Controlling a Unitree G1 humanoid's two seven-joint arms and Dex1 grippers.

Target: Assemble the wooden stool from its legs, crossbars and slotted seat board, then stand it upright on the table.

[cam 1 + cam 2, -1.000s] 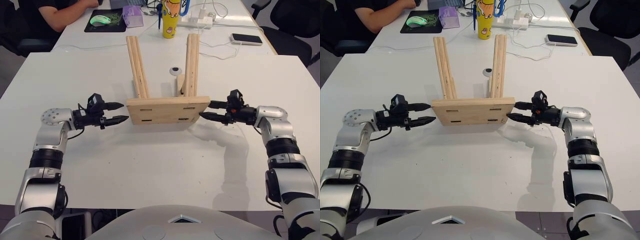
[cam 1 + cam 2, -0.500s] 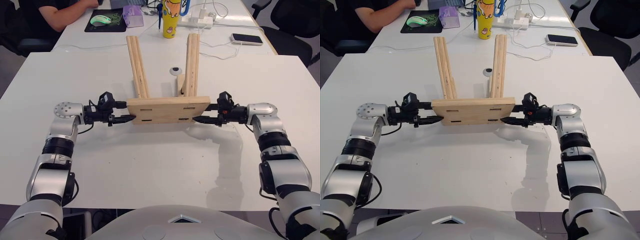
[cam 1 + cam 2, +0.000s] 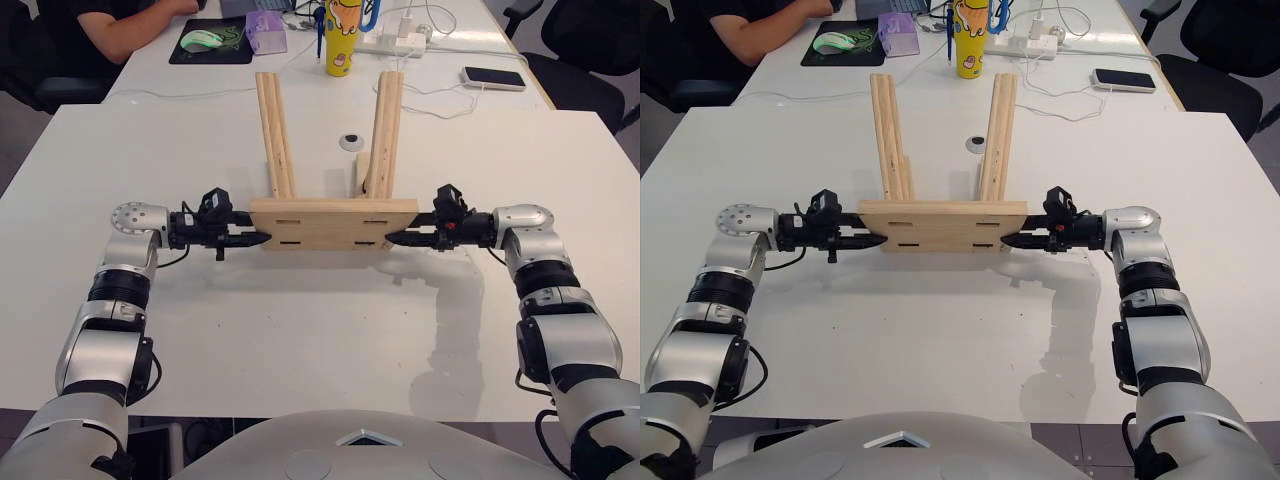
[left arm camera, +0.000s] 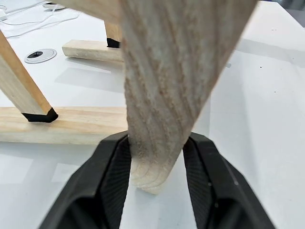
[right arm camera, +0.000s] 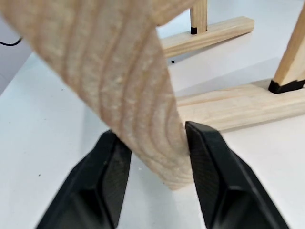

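The wooden stool lies tipped on the white table [image 3: 300,330], its slotted seat board [image 3: 333,222] facing me on edge and its legs [image 3: 275,135] pointing away. A crossbar [image 4: 90,50] joins the legs low down. My left gripper [image 3: 257,239] is shut on the seat board's left end [image 4: 157,95], fingers [image 4: 114,176] pressed on both faces. My right gripper [image 3: 392,238] is shut on the board's right end [image 5: 128,90], pads [image 5: 209,162] against the wood.
A round cable grommet [image 3: 350,141] sits between the legs. Behind the table are a yellow cup [image 3: 340,45], a power strip [image 3: 395,45], a phone [image 3: 492,77], a purple box [image 3: 265,32] and a person at a mouse pad [image 3: 205,42].
Both grippers moved inward from beside the board and shut on its two ends. The board has since tilted a little, its face looking narrower.
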